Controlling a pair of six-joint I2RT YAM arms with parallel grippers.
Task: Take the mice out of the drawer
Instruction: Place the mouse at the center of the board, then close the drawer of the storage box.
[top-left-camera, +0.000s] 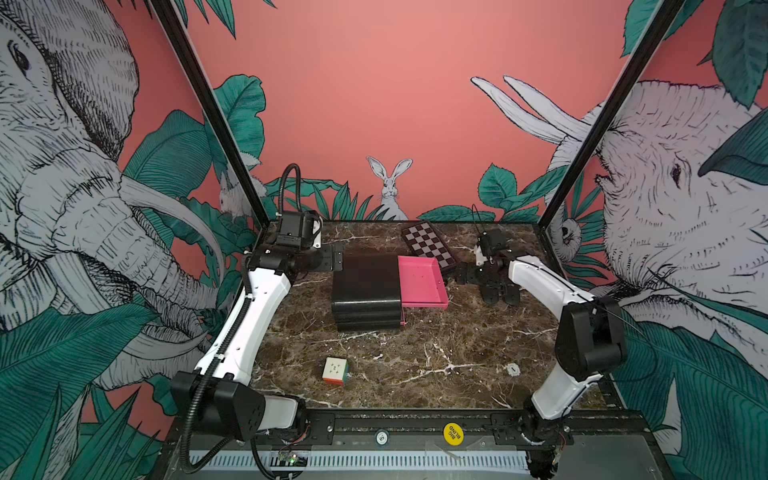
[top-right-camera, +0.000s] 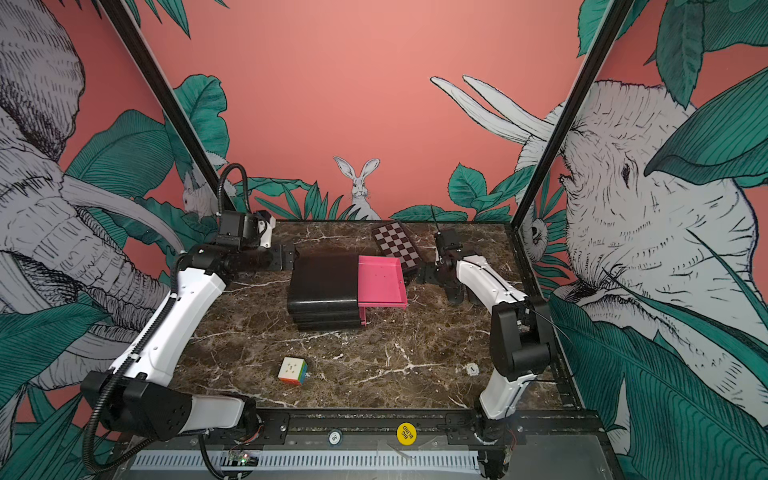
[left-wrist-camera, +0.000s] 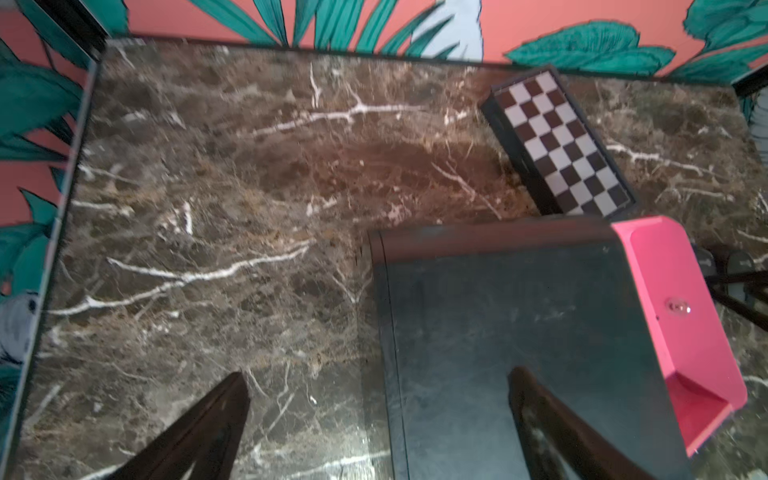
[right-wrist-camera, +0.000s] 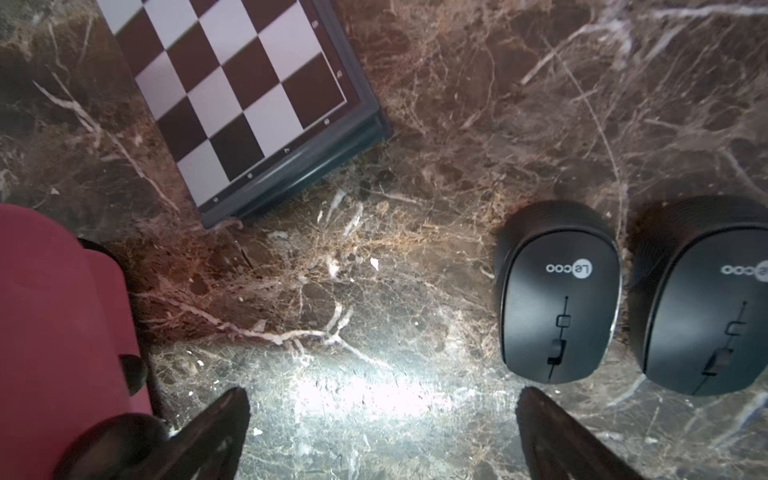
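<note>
On the marble table (right-wrist-camera: 374, 270), two black mice (right-wrist-camera: 557, 307) are seen near one pulled-out pink drawer (top-left-camera: 419, 282), its floor bare; left gripper (left-wrist-camera: 378, 376) and right gripper (right-wrist-camera: 384, 395) are spread wide, nothing grasped.

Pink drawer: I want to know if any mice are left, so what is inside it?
The pulled-out part of the pink drawer shows only its bare pink floor, with nothing lying on it. Any part inside the black cabinet is covered and cannot be seen.

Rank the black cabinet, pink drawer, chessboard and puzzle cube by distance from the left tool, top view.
1. Black cabinet, beside the left tool.
2. Pink drawer, cabinet's other side, and chessboard, at the back: too close to call.
3. Puzzle cube, toward the front.
</note>
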